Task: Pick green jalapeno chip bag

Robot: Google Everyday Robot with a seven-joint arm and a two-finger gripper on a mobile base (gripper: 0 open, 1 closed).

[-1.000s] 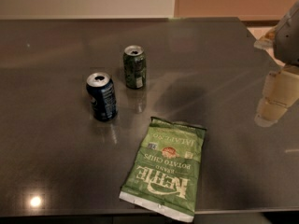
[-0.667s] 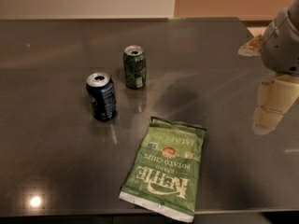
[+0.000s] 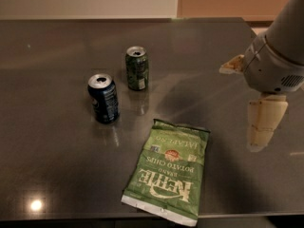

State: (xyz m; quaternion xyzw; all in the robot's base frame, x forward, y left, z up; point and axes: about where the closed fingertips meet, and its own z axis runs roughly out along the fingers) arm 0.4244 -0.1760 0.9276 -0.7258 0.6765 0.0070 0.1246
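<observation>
The green jalapeno chip bag (image 3: 168, 175) lies flat on the dark table (image 3: 57, 141) near its front edge, its white Kettle lettering upside down to the camera. My gripper (image 3: 240, 108) hangs above the table at the right, to the right of the bag and a little farther back, clear of it. Its two cream fingers (image 3: 265, 122) are spread apart and hold nothing.
A dark blue soda can (image 3: 103, 99) stands left of the bag's top edge. A small green soda can (image 3: 137, 68) stands behind it, a little to the right. The table's right edge runs close behind the gripper.
The gripper has moved left into view, closer to the bag. The bag and both cans have not moved.
</observation>
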